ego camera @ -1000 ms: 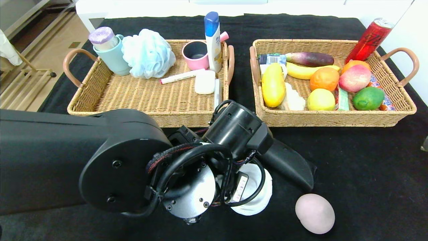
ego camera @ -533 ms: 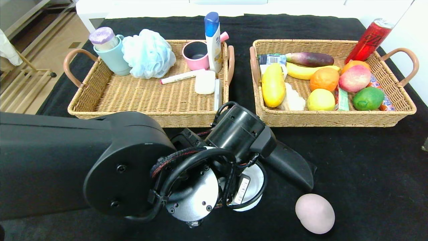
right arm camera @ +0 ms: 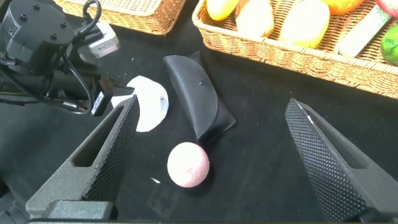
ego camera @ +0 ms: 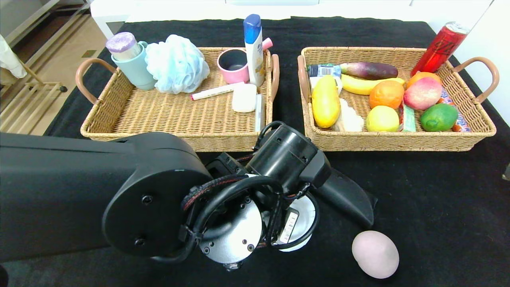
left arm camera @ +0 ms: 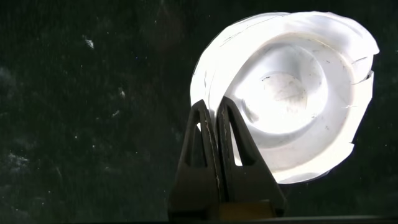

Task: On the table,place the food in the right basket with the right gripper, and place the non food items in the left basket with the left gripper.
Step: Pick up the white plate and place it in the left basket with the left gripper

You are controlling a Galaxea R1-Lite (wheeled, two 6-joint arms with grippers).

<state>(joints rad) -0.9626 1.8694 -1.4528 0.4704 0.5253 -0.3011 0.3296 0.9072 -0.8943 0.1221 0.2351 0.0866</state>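
The white ridged tub (ego camera: 305, 211) (left arm camera: 298, 81) lies on the black table (ego camera: 438, 207), mostly under my left wrist. My left gripper (left arm camera: 211, 107) is shut, its two fingers pinched on the tub's near rim. The black half-moon pouch (ego camera: 342, 195) (right arm camera: 196, 93) lies just right of the tub. A pale pink bun (ego camera: 375, 254) (right arm camera: 188, 164) sits in front of the pouch. My right gripper (right arm camera: 212, 104) hangs open well to the right of the bun and pouch, holding nothing. The left basket (ego camera: 159, 111) and right basket (ego camera: 398, 141) stand behind.
The left basket holds a cup, a blue bath pouf (ego camera: 177, 63), a pink mug, a shampoo bottle (ego camera: 253, 48) and soap. The right basket holds a yellow loaf (ego camera: 325, 101), fruit and snack packs. A red can (ego camera: 440, 48) leans at its far corner.
My left gripper has closed onto the tub's rim. The left wrist has shifted slightly right, and more of the tub is now hidden under it. Bun and pouch have not moved.
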